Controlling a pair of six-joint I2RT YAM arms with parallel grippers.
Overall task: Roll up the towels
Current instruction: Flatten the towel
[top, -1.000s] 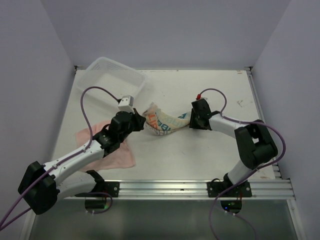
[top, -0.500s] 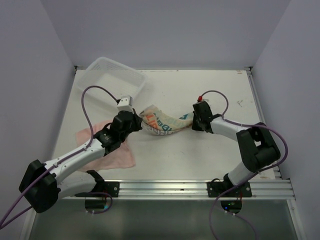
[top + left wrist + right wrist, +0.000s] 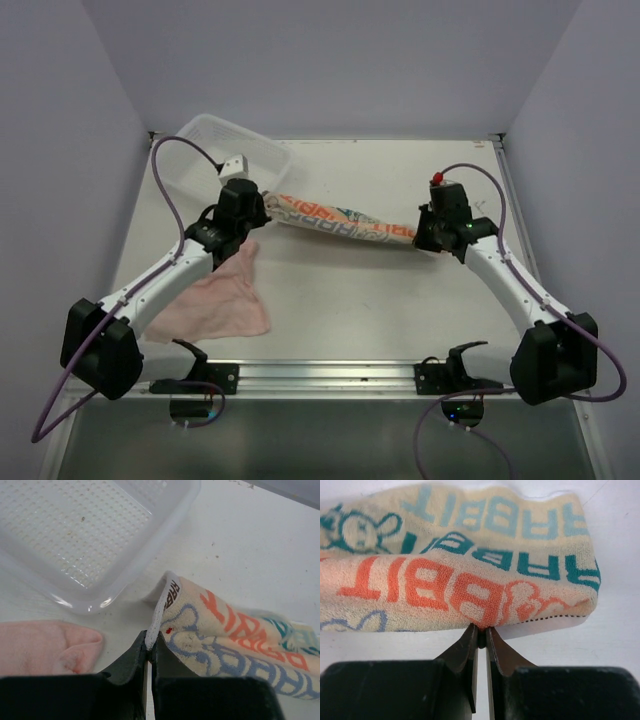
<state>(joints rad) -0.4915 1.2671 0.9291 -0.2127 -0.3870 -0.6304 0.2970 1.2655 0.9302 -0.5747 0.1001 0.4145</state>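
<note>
The left gripper (image 3: 148, 647) has its two fingers pressed tight on a thin white edge at one end of the printed towel (image 3: 225, 635). The right gripper (image 3: 481, 632) pinches the bottom fold at the other end, just under the big orange letters. Both are holding on

A second ago the two grippers were close together, and the printed towel sat between them in a bent, bunched heap. Now the arms have pulled apart, and the towel runs between them as one long, straight band across the middle of the table (image 3: 380, 300). Its left end is just beside the white basket (image 3: 200, 150). The band hangs above the table

The pink towel (image 3: 215, 300) lies crumpled on the table near the left arm, well away from the right one. It has not shifted

I think this means the printed towel is stretched out and ready, but it is not rolled yet. It looks folded over on itself, so it may need to be laid flat first. The pink one still waits for its turn
</note>
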